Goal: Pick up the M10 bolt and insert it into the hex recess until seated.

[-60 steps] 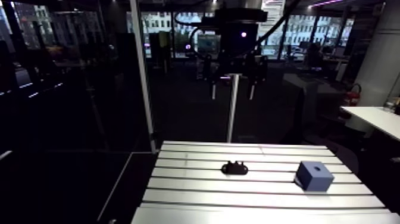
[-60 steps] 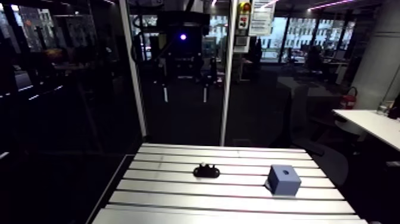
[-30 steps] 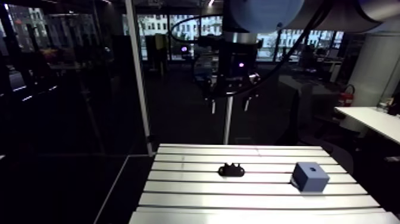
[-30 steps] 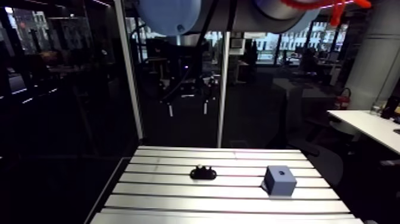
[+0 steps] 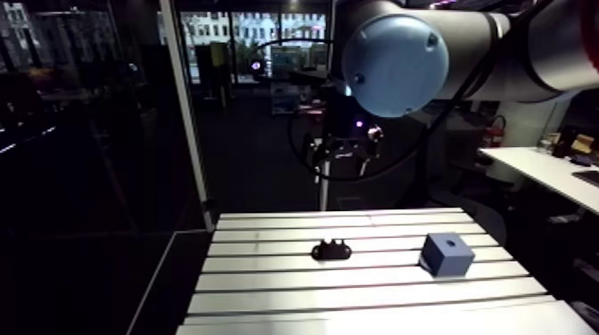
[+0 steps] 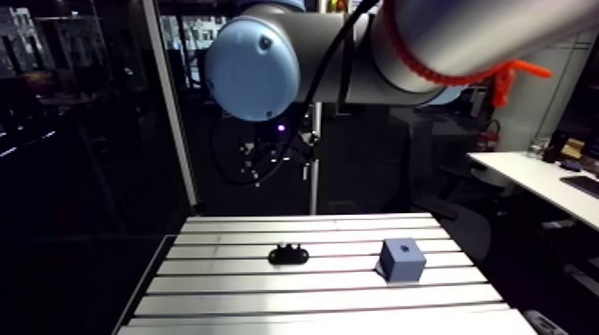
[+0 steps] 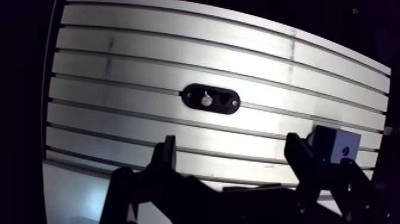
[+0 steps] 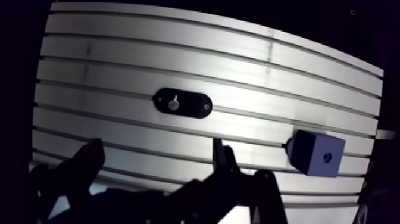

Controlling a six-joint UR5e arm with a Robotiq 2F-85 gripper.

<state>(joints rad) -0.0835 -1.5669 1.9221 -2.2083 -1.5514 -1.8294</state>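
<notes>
The end effector (image 7: 231, 143) hangs well above the slotted aluminium desk (image 7: 119, 65), its two fingers (image 7: 168, 156) spread wide with nothing between them. Ahead of the fingers, roughly in line with the gap between them, the M10 bolt (image 7: 206, 100) sits in a black oval holder (image 7: 191, 95) on the desk. A blue-grey block (image 7: 336, 145), a small dark recess (image 8: 326, 158) in one face, rests on the desk off to one side of the end effector, well apart from the bolt.

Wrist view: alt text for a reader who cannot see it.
The open gripper hangs empty above a slotted aluminium table. Ahead of it a black oval holder carries a bolt; a blue-grey block with a hole sits beside one finger.
</notes>
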